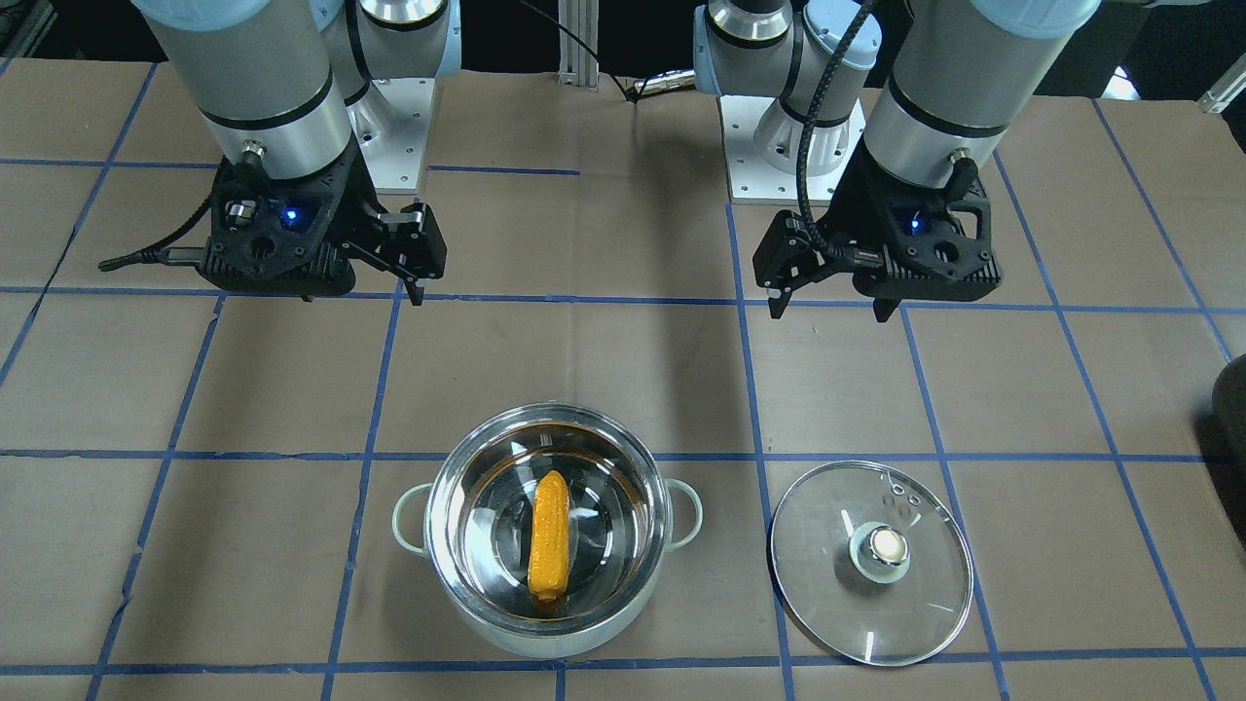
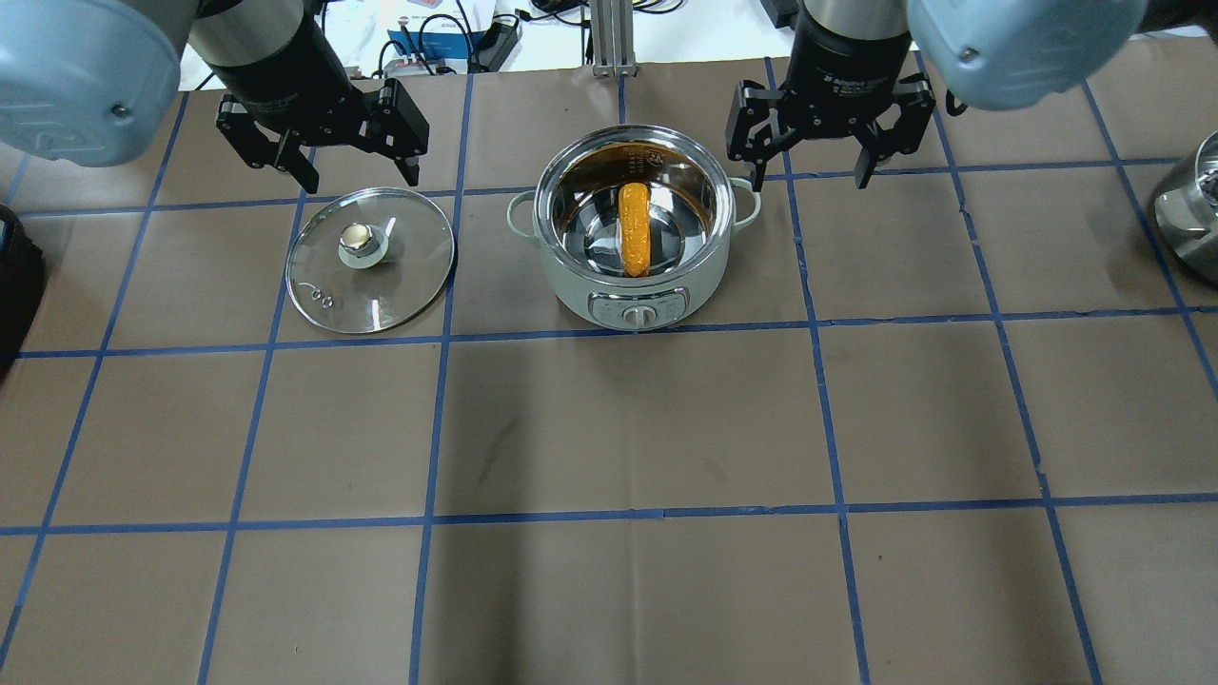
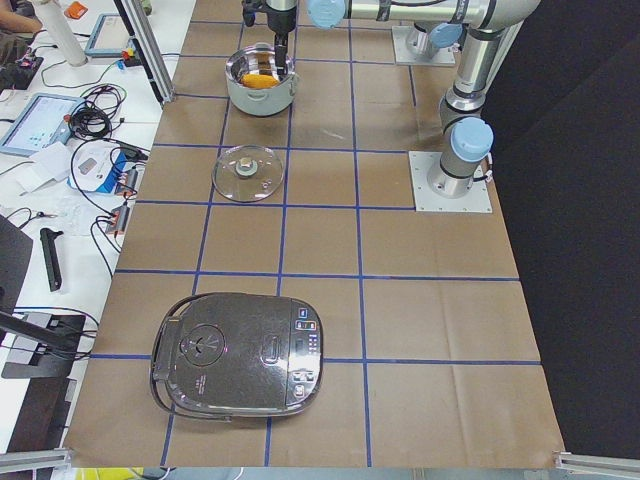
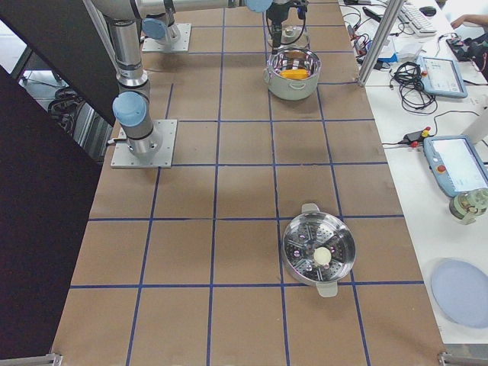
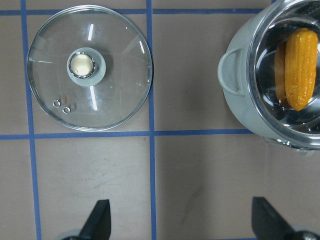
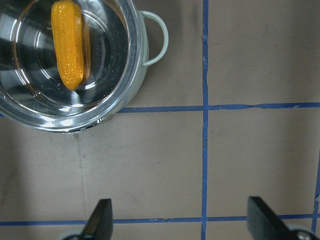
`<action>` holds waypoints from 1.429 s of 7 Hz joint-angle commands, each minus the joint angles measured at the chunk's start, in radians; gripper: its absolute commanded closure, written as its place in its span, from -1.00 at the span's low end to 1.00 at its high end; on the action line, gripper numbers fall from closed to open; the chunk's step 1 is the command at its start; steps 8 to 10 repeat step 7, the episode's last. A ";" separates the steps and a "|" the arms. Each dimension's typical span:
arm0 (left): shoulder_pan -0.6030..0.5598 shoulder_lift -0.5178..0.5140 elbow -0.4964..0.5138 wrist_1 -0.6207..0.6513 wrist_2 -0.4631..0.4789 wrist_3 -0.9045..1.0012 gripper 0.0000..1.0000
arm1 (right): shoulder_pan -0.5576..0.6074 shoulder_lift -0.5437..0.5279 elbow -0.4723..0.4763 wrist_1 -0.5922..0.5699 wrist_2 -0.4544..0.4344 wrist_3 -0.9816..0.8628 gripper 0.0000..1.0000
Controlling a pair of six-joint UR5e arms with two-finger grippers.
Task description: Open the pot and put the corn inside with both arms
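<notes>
The mint-green pot (image 2: 633, 303) stands open at the table's far middle, the corn (image 2: 634, 228) lying lengthwise on its steel bottom. The corn also shows in the front view (image 1: 550, 535) and in both wrist views (image 5: 300, 70) (image 6: 68, 45). The glass lid (image 2: 371, 262) lies flat on the table, knob up, to the pot's left. My left gripper (image 2: 360, 177) hangs open and empty above the table by the lid's near right edge. My right gripper (image 2: 810, 179) hangs open and empty just right of the pot's right handle (image 2: 749, 205). Neither gripper touches anything.
A black rice cooker (image 3: 240, 365) sits at the table's left end. A steel steamer pot (image 4: 318, 255) sits at the right end and shows at the overhead view's right edge (image 2: 1189, 214). The arm bases (image 1: 788, 146) stand at the table's near side.
</notes>
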 commanded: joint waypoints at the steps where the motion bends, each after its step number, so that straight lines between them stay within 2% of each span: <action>1: 0.002 0.028 -0.019 -0.016 0.020 0.005 -1.00 | -0.009 -0.060 0.085 -0.031 0.024 -0.037 -0.90; 3: -0.003 0.051 -0.027 -0.066 0.034 0.005 -1.00 | -0.009 -0.063 0.061 -0.030 0.009 -0.043 -0.99; 10: -0.003 0.057 -0.030 -0.077 0.032 0.007 -1.00 | -0.003 -0.063 0.050 -0.031 0.005 -0.045 -1.00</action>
